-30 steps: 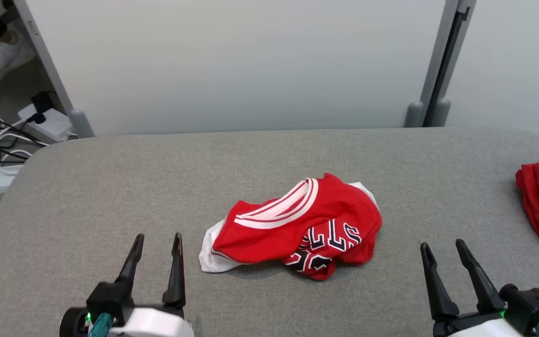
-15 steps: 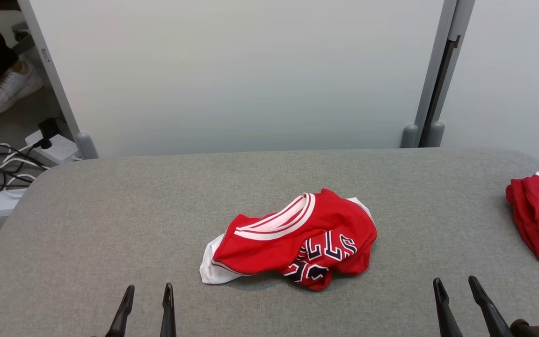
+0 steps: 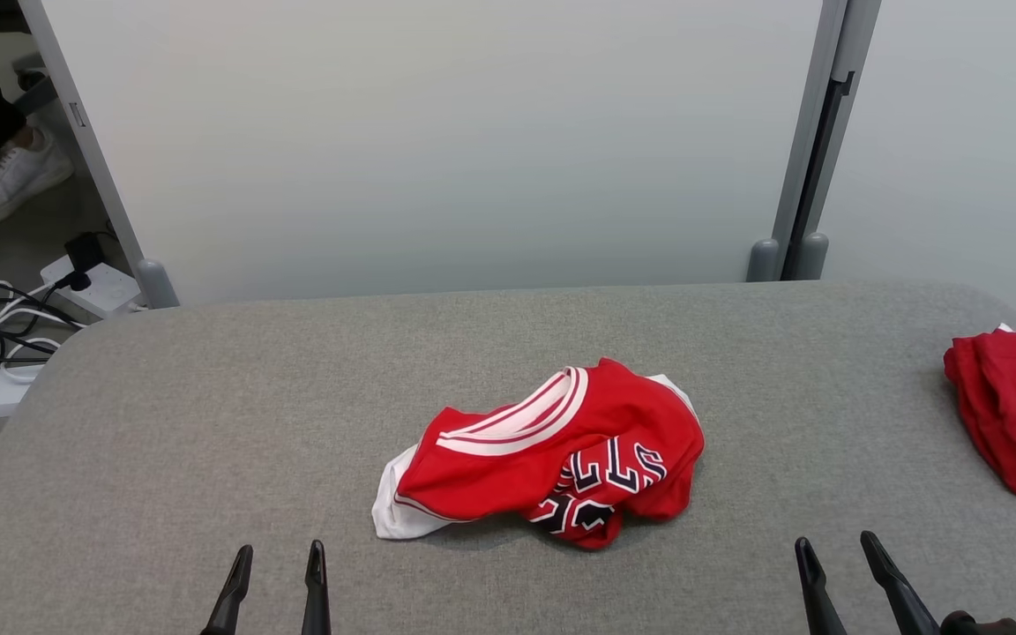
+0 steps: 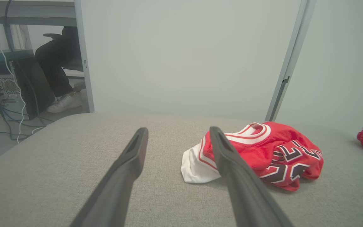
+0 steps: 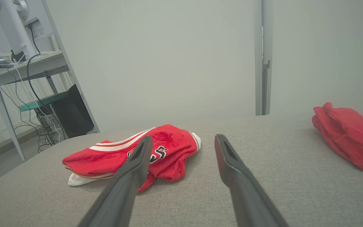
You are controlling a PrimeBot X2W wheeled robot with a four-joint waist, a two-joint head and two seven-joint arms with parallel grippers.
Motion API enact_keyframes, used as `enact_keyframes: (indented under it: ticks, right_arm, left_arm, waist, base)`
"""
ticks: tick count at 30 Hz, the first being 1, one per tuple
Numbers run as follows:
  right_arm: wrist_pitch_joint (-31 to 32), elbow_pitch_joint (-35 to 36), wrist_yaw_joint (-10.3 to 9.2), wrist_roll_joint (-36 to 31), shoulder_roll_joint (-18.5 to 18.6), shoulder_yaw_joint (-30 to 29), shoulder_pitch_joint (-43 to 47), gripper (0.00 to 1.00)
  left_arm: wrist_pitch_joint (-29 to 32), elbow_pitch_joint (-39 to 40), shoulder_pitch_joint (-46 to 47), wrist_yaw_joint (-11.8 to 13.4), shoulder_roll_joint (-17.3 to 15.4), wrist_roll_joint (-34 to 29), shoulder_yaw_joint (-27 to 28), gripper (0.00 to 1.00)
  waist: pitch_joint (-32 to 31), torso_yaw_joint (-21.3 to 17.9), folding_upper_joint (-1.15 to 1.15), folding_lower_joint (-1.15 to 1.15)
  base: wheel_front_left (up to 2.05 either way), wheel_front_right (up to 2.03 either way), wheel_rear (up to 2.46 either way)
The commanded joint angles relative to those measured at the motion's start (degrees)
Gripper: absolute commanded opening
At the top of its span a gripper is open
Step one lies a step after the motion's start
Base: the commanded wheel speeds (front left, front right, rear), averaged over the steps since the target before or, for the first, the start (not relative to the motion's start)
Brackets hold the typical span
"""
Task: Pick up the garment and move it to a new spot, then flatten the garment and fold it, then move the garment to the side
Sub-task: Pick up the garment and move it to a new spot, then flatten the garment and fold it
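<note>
Red basketball jersey (image 3: 552,450) lies crumpled mid-table (image 3: 208,397), untouched. Left gripper (image 3: 281,549) and right gripper (image 3: 834,540) flank it, both spread and empty. Best to pinch the striped neckline, avoiding the folded red garment (image 3: 1006,406) far right.

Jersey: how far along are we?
Done: nothing; the jersey lies crumpled in the middle of the table. In hand: nothing; the left end effector and right end effector are open, apart from it, near the front edge. To do: pick, move, flatten, fold, set aside. Another red garment lies at the right edge.
</note>
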State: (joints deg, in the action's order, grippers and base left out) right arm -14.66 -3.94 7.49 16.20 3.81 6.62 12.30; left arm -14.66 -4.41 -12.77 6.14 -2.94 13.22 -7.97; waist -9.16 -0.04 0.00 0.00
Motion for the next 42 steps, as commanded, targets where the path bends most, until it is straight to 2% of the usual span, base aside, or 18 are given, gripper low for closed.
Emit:
enact_keyframes:
  ticks: [1,14,23,29,39,40,42]
  right_arm:
    - [-0.34,1.66,0.00,0.56,1.03,1.63,-1.82,1.00]
    - [-0.34,1.42,0.00,1.09,1.23,2.11,-2.24,1.00]
    - [-0.34,1.27,0.00,1.46,1.44,2.84,-3.17,1.00]
    - [-0.34,1.14,0.00,1.74,2.06,3.72,-4.22,1.00]
    - [-0.34,0.66,0.00,2.87,3.30,6.71,-6.47,1.00]
    - [-0.34,0.60,0.00,3.13,3.65,7.41,-7.05,1.00]
    - [-0.34,0.53,0.00,3.41,4.10,7.79,-7.55,1.00]
  left_arm:
    - [-0.34,1.13,2.77,0.38,0.05,0.48,1.92,1.00]
    - [-0.34,-0.24,3.85,-0.12,0.06,0.22,2.12,1.00]
    - [-0.34,-3.78,9.11,-3.47,0.06,-1.60,-0.92,1.00]
    - [-0.34,-10.56,15.00,-5.36,0.06,-1.88,-3.42,1.00]
    - [-0.34,-29.66,28.74,-7.04,-0.39,-3.59,-6.98,1.00]
    - [-0.34,-34.19,31.03,-7.90,-0.93,-4.84,-8.08,1.00]
    - [-0.34,-37.95,33.17,-8.78,-0.96,-5.20,-8.69,1.00]
  waist:
    - [0.11,0.06,0.00,0.00]
    - [0.68,0.13,0.00,0.00]
    - [2.63,0.14,0.00,0.00]
    - [4.33,-0.13,0.00,0.00]
    - [7.49,-1.72,0.00,0.00]
    - [8.01,-2.34,0.00,0.00]
    - [8.41,-2.81,0.00,0.00]
  base:
    - [0.00,0.00,0.00]
    - [0.00,0.00,0.00]
    - [0.00,0.00,0.00]
    - [0.00,0.00,0.00]
    - [0.00,0.00,0.00]
    - [0.00,0.00,0.00]
    - [0.00,0.00,0.00]
